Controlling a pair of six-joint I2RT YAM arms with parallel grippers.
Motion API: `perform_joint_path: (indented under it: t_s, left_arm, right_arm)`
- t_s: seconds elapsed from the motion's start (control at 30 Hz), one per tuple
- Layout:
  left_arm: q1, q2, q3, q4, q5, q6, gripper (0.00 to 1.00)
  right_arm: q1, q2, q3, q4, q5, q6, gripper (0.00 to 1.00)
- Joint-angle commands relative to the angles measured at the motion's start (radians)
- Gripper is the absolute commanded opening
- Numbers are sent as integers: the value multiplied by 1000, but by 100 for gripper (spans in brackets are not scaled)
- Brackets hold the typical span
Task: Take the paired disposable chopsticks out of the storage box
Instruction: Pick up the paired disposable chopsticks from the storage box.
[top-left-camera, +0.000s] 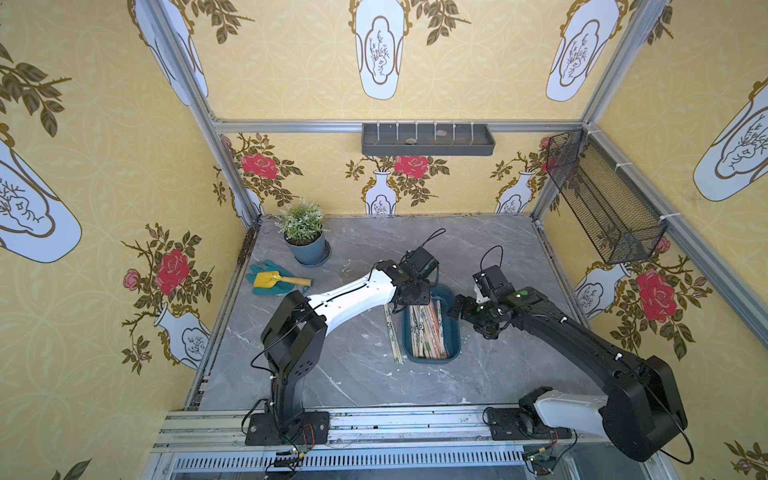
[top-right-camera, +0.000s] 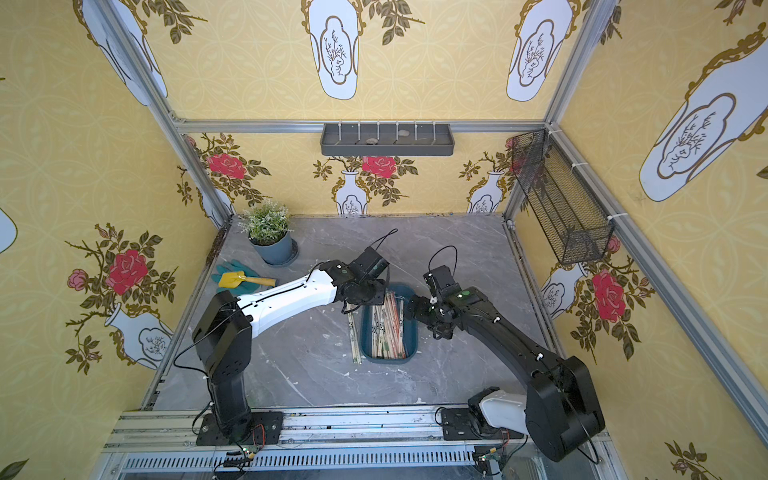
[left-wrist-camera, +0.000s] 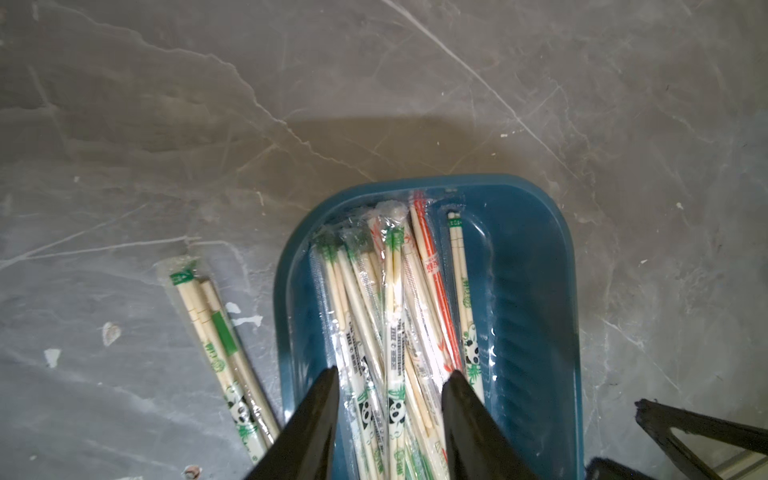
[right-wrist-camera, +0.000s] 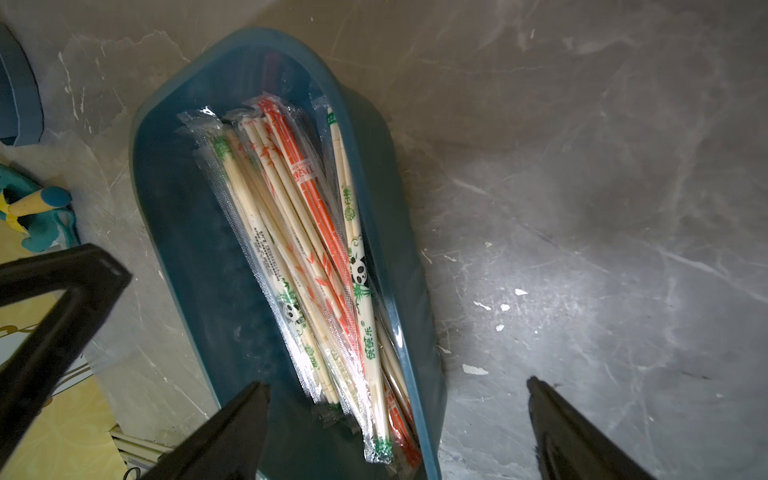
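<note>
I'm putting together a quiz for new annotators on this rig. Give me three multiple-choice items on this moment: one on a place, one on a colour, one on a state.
1. Where do the chopstick pairs already out of the storage box lie?
A. On the table, on the robot's right side of the box
B. On the table, on the robot's left side of the box
C. Laid crosswise over the box's rim

2. What colour is the storage box?
A. Dark teal-blue
B. Red
C. White

3. How do the jaws of the right gripper stand?
A. Shut on a chopstick pair
B. Shut on the box's rim
C. Open, holding nothing

Answers:
1 B: in both top views they lie on the table alongside the box's left edge, apart from it.
2 A: every view shows it teal-blue.
3 C: the right wrist view shows the jaws wide apart and gripping nothing.
</note>
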Motion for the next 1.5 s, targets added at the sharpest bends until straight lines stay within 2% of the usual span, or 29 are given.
perform_joint_path:
  t_s: [0.0,0.87,1.27,1.4,1.47]
  left_arm:
    - [-9,40,12,-23,18,12,42]
    - [-29,147,-21,15,61,-2,32]
    - [-29,123,-29,32,62,-1,7]
    - [-29,89,-32,34,58,-1,0]
    - [-28,68,-32,29,53,-2,0]
  right_arm:
    - [-3,-10,-8,18,-2,3,98]
    - [-16,-18,-22,16,-4,-6,98]
    - [-17,-17,-15,9,-4,-4,97]
    - [-17,-7,-6,8,-6,-7,97]
    - [-18,-3,-4,10,-9,-6,97]
